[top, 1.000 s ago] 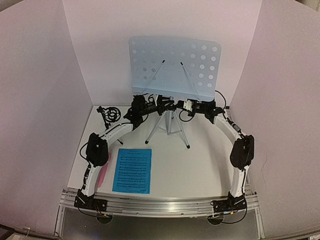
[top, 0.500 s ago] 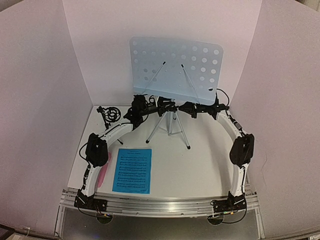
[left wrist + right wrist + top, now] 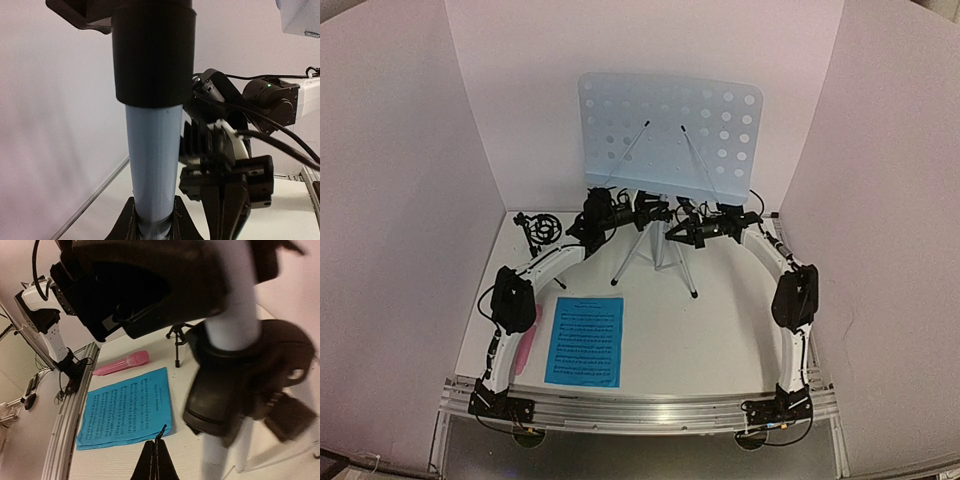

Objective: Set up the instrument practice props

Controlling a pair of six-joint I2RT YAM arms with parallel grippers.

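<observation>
The pale-blue perforated music stand (image 3: 670, 135) stands on its silver tripod (image 3: 642, 252) at the back centre. My left gripper (image 3: 620, 212) is shut on the stand's pale-blue pole (image 3: 152, 165) just under a black collar (image 3: 152, 55), one finger on each side (image 3: 125, 225). My right gripper (image 3: 672, 232) is shut and empty, right next to the pole and the tripod's black hub (image 3: 220, 395); its tips (image 3: 156, 450) point left, towards the tripod. The blue sheet-music pages (image 3: 585, 341) lie flat near the front. The pink microphone (image 3: 527, 345) lies left of them, partly under my left arm. The small black mic stand (image 3: 540, 230) is at the back left.
White walls close in the table on the left, back and right. An aluminium rail (image 3: 640, 410) with both arm bases runs along the near edge. My right gripper (image 3: 224, 227) hangs just right of the pole in the left wrist view. Cables trail from both wrists.
My right gripper has swung left and lower, from beside the stand's desk to the tripod hub, and its jaws have closed fully. The left gripper has kept its hold on the pole.
</observation>
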